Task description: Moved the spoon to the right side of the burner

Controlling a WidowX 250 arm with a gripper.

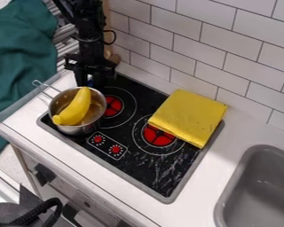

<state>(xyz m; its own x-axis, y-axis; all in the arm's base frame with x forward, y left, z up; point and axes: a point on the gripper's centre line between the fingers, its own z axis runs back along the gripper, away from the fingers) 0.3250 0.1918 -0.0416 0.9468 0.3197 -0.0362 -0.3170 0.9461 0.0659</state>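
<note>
Blue bit [90, 82], small, partly hidden, unclear if spoon | at tool [92, 73] | tool's opening, hold: cannot tell

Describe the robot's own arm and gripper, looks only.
The arm is black and built of narrow, angular segments. A thin black cable bows out from its side in a small loop. The gripper is black too, with a wide, blocky body that spreads broader than the wrist above it.

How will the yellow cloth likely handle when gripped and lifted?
The yellow cloth would probably sag, its thick, rounded edge suggesting soft folded layers. Pushed, it might slide rather than tip, since it lies flat, partly over the right-hand burner.
</note>
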